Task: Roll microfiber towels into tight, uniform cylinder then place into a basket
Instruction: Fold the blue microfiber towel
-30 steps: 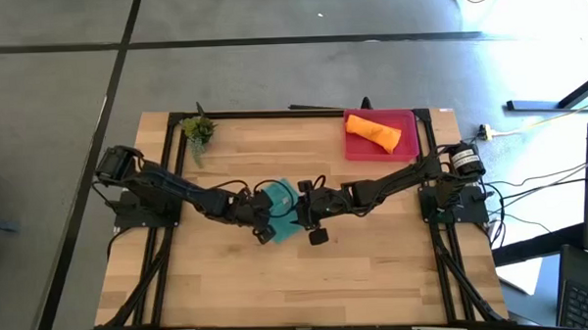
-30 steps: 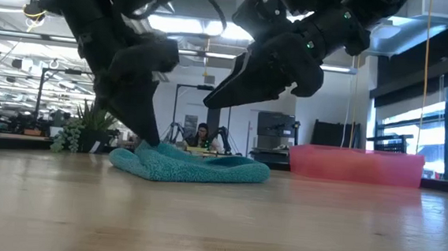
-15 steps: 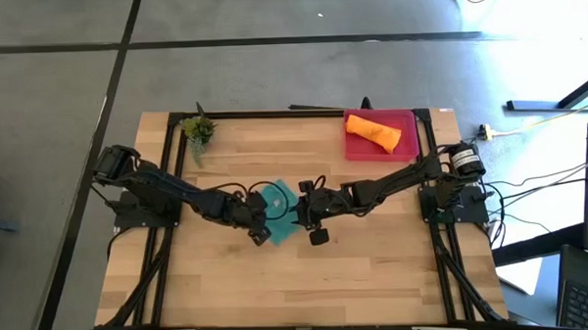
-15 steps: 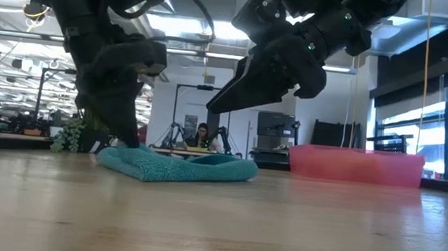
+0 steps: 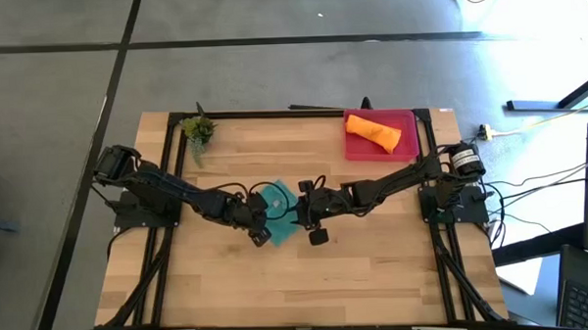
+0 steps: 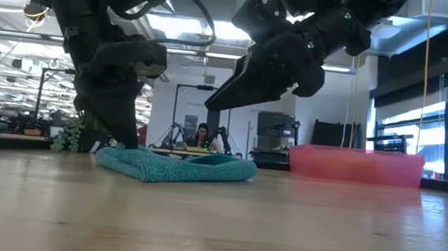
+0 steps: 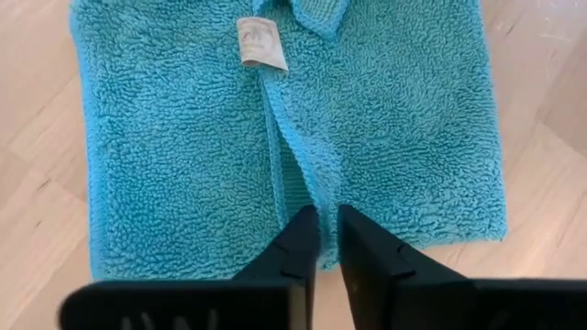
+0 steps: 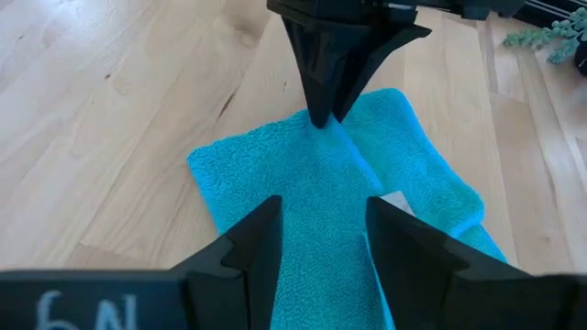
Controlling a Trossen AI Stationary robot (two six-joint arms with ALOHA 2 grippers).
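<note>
Since a second ago, left gripper (image 6: 124, 138) has dragged the teal towel (image 6: 178, 166) a little toward its own side of the table; over the last half second, almost nothing shifts.

Left wrist view: left gripper (image 7: 321, 223) fingers drawn nearly together, pinching a raised fold along the teal towel's (image 7: 284, 137) near edge. A white label (image 7: 260, 43) lies on the cloth near the far edge. Only this view shows the pinch clearly.

Right wrist view: right gripper (image 8: 321, 238) fingers spread apart, hanging over the teal towel (image 8: 330, 197) and not touching it; the left gripper's (image 8: 323, 115) tips press into the cloth opposite.

Low view: teal towel lies folded flat on the table (image 6: 217, 220), right gripper (image 6: 222, 98) above it. A person (image 6: 202, 136) sits far back in the room, hidden from the high view.

High view: both grippers meet at the teal towel (image 5: 278, 198) mid-table. Orange towel (image 5: 372, 133), rolled, lies inside the basket (image 5: 409, 146) at the far right corner.

Count: two towels, one basket, one small potted plant (image 5: 199, 130) at the far left.
</note>
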